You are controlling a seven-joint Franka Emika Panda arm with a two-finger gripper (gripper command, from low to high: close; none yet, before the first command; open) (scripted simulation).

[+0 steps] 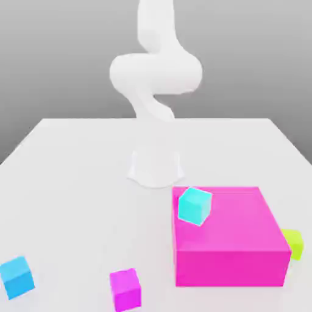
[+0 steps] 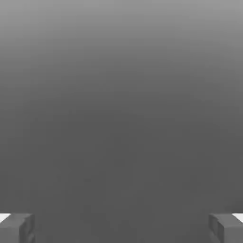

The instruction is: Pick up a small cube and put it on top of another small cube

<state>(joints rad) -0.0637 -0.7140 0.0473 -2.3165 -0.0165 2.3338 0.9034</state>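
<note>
The small cube (image 1: pixel 125 289), plain magenta, sits on the white table near the front edge, left of the centre. Another small cube (image 1: pixel 293 243), lime-green, rests at the exterior view's right, partly hidden behind the big magenta block. The white arm (image 1: pixel 155 73) rises from its base and leaves the frame at the top, far above both cubes. In the hand view my gripper (image 2: pixel 121 228) is open. Its two grey fingertips (image 2: pixel 19 227) stand wide apart with nothing between them, against a plain grey background.
A large magenta block (image 1: pixel 228 244) stands at the front right of the table (image 1: pixel 73 183). A cyan cube (image 1: pixel 195 205) sits tilted at that block's upper left edge. A blue cube (image 1: pixel 17 276) lies at the front left corner. The arm's base (image 1: pixel 155 167) stands mid-table.
</note>
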